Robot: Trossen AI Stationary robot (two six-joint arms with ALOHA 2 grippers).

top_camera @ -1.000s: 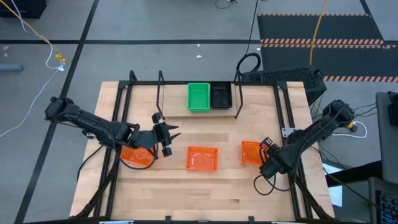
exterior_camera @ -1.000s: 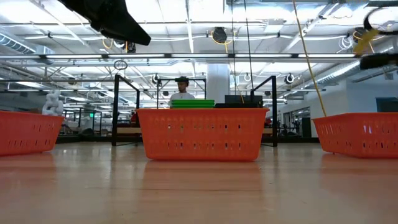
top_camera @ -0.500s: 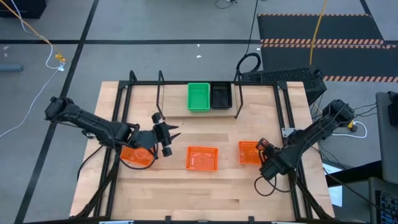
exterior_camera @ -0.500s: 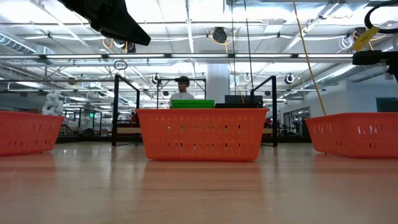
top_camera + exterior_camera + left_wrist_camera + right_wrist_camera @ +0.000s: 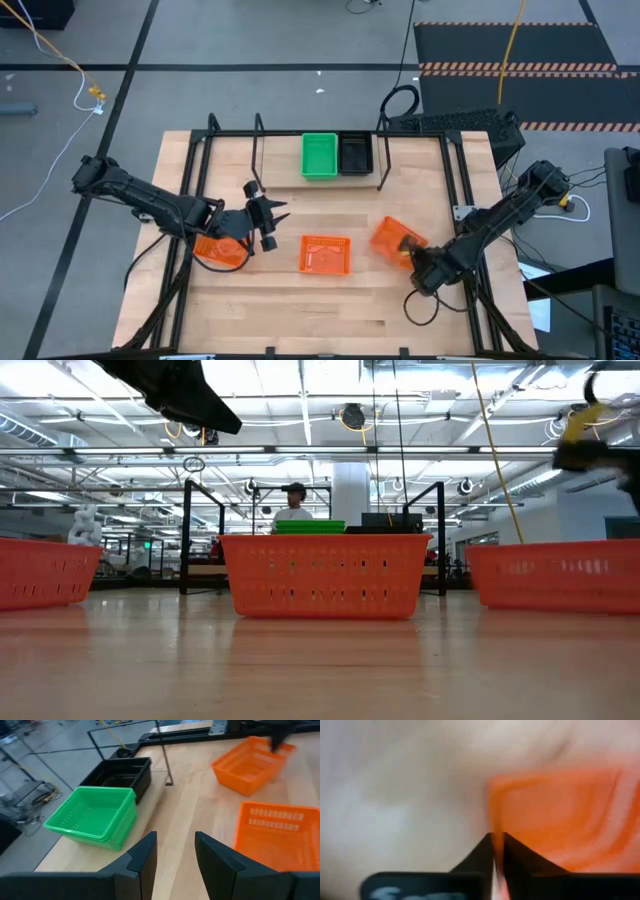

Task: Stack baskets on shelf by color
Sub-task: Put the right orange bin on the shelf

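Three shallow orange plastic mesh baskets sit on the pale wooden worktop (image 5: 330, 310). From above, the middle orange basket (image 5: 325, 254) lies near the centre, square to the worktop edges. At 3 o'clock from it the right orange basket (image 5: 390, 240) is turned at an angle. At 9 o'clock the left orange basket (image 5: 215, 248) lies mostly under the left arm.

The right gripper (image 5: 412, 260) is at the right orange basket's 5 o'clock corner. In its wrist view its two dark fingers (image 5: 482, 855) are pinched almost together on the basket's orange wall, gripping it.

The left gripper (image 5: 278, 213) hovers just at 10 o'clock of the middle basket. Its fingers (image 5: 142, 857) stand apart with a clear gap and hold nothing.

All three orange baskets look empty.

Farther off, at 12 o'clock, the narrow wooden shelf (image 5: 280, 165) with thin black hoop uprights carries a green mesh basket stack (image 5: 320, 156). A black mesh basket stack (image 5: 355, 154) touches its 3 o'clock side. The left wrist view shows the green ones nested; how many I cannot tell.
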